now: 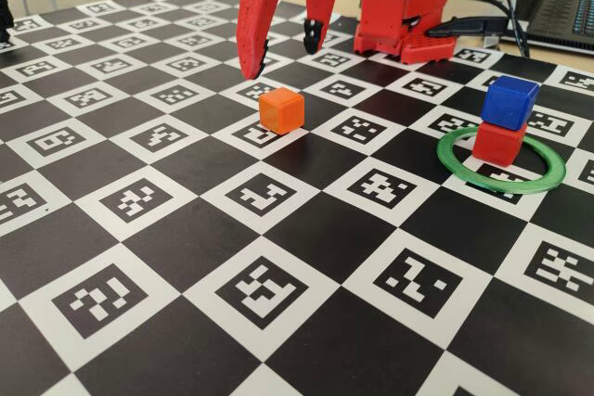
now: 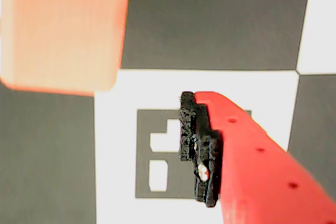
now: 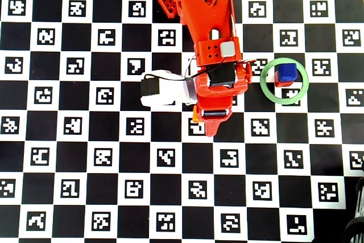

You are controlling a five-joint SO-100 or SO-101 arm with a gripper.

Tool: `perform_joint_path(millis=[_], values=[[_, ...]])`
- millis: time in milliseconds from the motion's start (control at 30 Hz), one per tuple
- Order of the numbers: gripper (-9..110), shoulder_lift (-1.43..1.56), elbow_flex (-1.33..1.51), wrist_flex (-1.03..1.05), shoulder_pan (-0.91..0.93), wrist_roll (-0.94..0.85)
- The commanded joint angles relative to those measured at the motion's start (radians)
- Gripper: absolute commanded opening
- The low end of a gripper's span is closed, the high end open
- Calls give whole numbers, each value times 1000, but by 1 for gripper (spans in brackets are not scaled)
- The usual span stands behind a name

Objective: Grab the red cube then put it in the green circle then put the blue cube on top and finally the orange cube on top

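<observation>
The orange cube (image 1: pixel 281 108) sits on a white square of the checkered board. My gripper (image 1: pixel 281 57) hangs just above and behind it, open, with nothing between its fingers. In the wrist view the orange cube (image 2: pixel 63 30) fills the upper left and only one black finger pad (image 2: pixel 199 150) shows, apart from the cube. The blue cube (image 1: pixel 510 102) rests on the red cube (image 1: pixel 498 143) inside the green circle (image 1: pixel 464 176) at the right. From overhead, the blue cube (image 3: pixel 287 72) covers most of the red cube (image 3: pixel 282 83) within the green circle (image 3: pixel 284 101), and the arm hides nearly all of the orange cube (image 3: pixel 195 115).
The red robot base (image 1: pixel 404 6) stands at the back of the board. Behind it on the right lie cables and a laptop (image 1: pixel 557 6). The board (image 1: pixel 186 229) is printed with black and white marker squares.
</observation>
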Motion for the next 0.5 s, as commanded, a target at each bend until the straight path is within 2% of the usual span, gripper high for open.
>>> perform_joint_path(millis=[0, 467], values=[[41, 2, 11, -44, 9, 9], [41, -63, 80, -190, -14, 37]])
